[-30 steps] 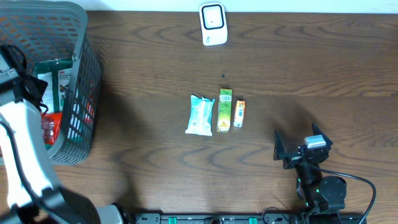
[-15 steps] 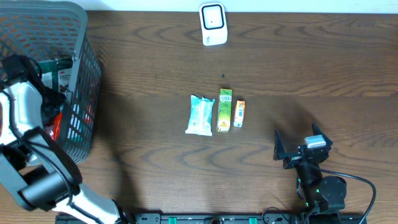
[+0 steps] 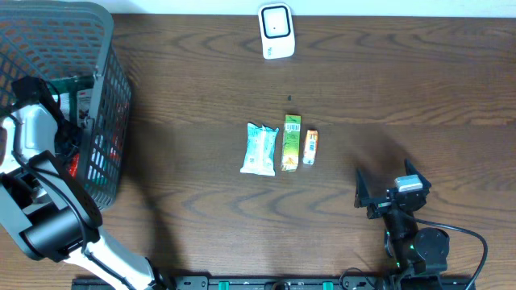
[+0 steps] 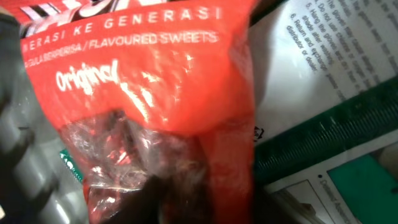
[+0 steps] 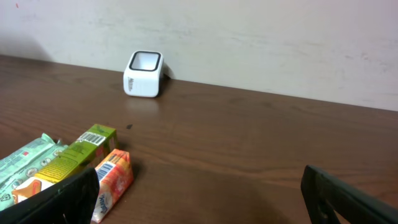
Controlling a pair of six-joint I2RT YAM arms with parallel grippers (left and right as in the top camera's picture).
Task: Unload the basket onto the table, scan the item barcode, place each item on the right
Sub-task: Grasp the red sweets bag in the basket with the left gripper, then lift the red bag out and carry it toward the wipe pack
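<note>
Your left gripper [image 3: 71,137] is down in the grey basket [image 3: 109,89] at the upper left, with a red sweets bag [image 4: 155,93] filling its camera. Its jaws are about half open; whether they are moving cannot be told. Your right gripper [image 5: 199,190], lower right, has its jaws spread wide. The scanner [image 3: 276,31] sits top centre.

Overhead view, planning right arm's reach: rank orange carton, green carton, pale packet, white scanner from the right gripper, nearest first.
1. orange carton, row's right end
2. green carton, middle
3. pale packet, left end
4. white scanner, far edge
</note>
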